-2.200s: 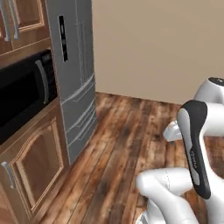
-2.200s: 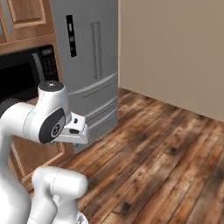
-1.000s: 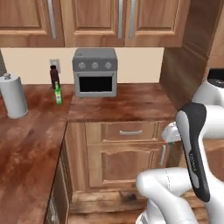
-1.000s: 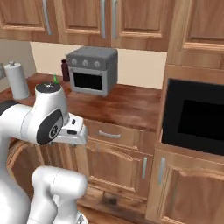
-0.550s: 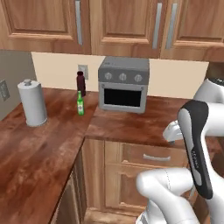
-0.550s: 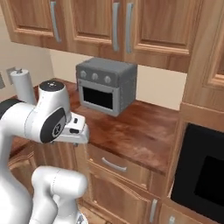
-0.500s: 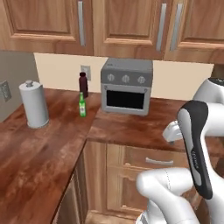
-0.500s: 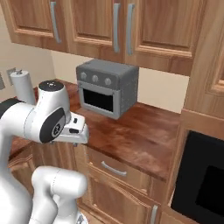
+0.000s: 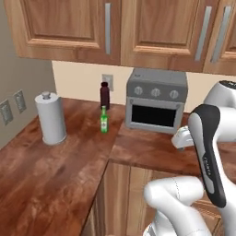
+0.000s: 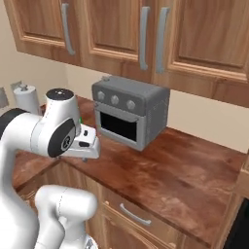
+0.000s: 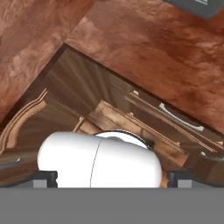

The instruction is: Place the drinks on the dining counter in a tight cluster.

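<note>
slim green bottle (image 9: 104,120) upright, neck up | maroon bottle (image 9: 104,95) upright just behind | jaws open, empty

no readable text, labels or numbers anywhere

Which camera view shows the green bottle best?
The left base view: the green bottle stands in full sight on the counter, just in front of the maroon bottle. In the right base view, a green sliver peeks from behind the arm.
</note>
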You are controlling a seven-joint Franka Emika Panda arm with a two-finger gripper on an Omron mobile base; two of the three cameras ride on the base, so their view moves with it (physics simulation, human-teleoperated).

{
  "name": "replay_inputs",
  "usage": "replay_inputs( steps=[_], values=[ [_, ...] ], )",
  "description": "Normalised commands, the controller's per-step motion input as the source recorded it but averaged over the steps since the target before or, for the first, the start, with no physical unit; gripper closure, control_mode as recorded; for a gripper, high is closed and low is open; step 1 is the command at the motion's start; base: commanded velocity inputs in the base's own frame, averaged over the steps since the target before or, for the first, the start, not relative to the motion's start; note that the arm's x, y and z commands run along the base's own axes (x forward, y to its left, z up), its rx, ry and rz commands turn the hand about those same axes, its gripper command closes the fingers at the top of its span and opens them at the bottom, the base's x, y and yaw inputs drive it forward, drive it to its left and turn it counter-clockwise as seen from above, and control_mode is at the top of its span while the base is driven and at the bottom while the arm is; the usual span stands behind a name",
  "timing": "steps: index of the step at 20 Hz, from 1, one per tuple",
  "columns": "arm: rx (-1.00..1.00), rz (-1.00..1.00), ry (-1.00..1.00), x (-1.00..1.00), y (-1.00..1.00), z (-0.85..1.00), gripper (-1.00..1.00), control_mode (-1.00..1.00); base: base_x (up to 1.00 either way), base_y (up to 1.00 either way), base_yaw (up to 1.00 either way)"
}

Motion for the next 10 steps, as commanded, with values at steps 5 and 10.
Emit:
replay_inputs(
  steps=[5, 10],
  values=[
    [0.00, 0.00, 0.00, 0.00, 0.00, 0.00, -1.00, 1.00, 0.24, 0.77, 0.25],
    [0.00, 0.00, 0.00, 0.00, 0.00, 0.00, -1.00, 1.00, 1.00, -0.01, 0.43]
  ],
)
